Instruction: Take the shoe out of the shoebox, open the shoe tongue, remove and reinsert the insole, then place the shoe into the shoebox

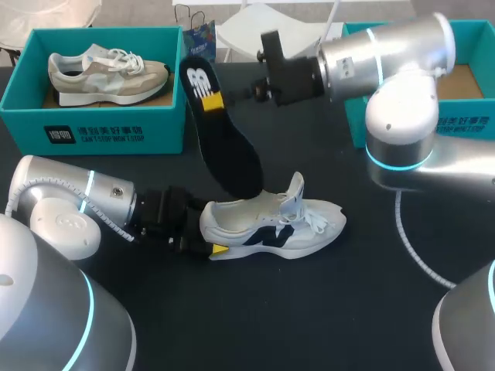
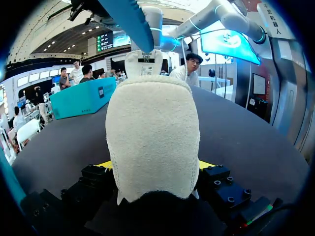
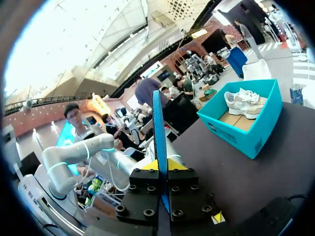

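Shoe (image 1: 274, 224) sits mid-table on its sole, toe toward 3 o'clock, tongue standing up. Your left gripper (image 1: 210, 241) is clamped on its heel from 9 o'clock, one finger on each side. Your right gripper (image 1: 215, 100) is pinched on the insole (image 1: 228, 151) near its heel end. The insole slants down from 11 o'clock, toe end above the shoe's opening. Teal shoebox (image 1: 93, 127) at the table's 10 o'clock holds a beige shoe (image 1: 108, 73). Second teal box (image 1: 464, 124) sits at 2 o'clock, behind your right arm.
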Action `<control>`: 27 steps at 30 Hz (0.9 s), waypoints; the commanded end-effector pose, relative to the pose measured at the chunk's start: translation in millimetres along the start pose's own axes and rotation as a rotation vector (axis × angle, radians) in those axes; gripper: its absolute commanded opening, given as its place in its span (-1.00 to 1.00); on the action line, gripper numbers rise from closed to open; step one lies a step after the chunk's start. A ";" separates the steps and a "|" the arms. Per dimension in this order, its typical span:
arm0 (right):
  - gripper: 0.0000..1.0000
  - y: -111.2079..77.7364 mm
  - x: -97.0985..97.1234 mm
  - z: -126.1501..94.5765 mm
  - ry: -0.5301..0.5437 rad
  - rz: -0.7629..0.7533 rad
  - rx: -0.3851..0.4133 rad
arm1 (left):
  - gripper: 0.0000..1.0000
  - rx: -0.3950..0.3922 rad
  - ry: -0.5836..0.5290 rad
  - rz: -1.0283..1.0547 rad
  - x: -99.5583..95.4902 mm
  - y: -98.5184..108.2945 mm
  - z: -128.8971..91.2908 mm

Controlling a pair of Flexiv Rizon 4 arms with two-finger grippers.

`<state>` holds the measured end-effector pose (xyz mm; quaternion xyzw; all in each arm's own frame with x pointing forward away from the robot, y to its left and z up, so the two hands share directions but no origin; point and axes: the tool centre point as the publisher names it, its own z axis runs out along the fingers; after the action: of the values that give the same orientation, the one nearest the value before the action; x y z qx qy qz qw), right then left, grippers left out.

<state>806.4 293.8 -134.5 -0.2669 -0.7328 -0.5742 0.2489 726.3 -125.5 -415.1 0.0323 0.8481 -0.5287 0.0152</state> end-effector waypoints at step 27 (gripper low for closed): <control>-1.00 12.7 90.2 -89.1 -0.159 0.154 -0.164 | -1.00 -0.002 0.001 0.000 1.0 2.6 2.4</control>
<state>756.8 219.6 -44.7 -0.3833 -0.6794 -0.5882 0.2136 726.4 -125.4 -415.3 0.0323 0.8481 -0.5286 0.0152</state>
